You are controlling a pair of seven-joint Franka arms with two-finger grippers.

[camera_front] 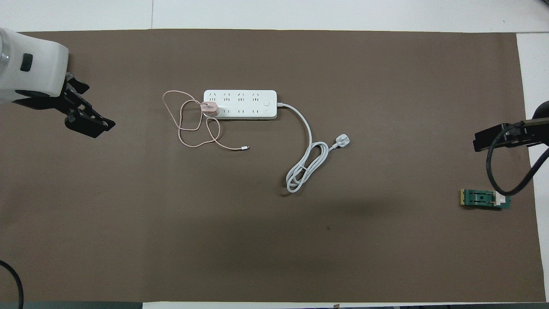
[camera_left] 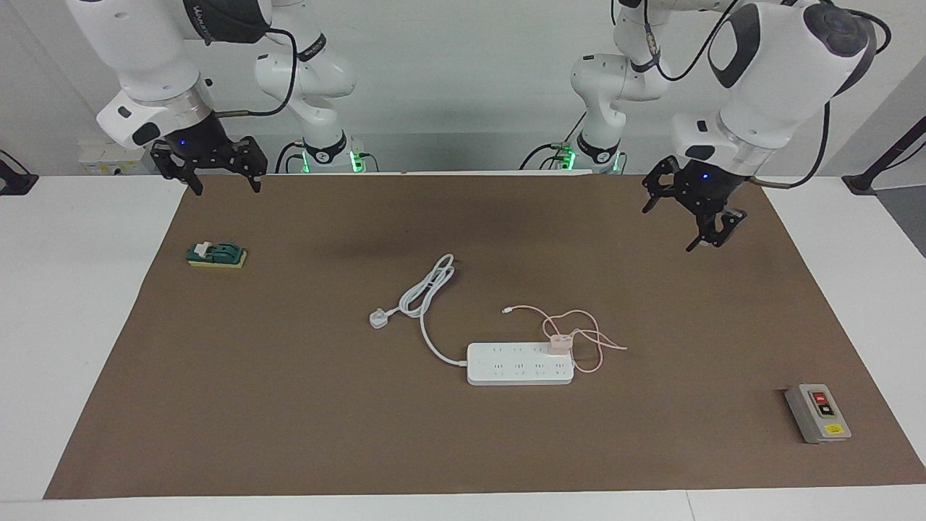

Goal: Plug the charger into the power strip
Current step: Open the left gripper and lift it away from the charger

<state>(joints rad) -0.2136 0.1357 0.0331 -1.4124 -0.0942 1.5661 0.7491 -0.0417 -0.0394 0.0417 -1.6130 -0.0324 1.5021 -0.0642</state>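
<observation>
I see the small pink cube charger [camera_left: 558, 344] sitting plugged in the long white power strip [camera_left: 519, 364], so my left end effector [camera_left: 692, 210] and right end effector [camera_left: 214, 172] hang open, holding nothing.

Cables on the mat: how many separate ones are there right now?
2. The thin pink cable lies looped beside the long white power strip's end toward the left arm. The thick white cord runs from its other end, coiled nearer the robots. None seems hidden.

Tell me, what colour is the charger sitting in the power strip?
Pale pink, like its thin cable. The charger on the white power strip shows best in the overhead view.
</observation>
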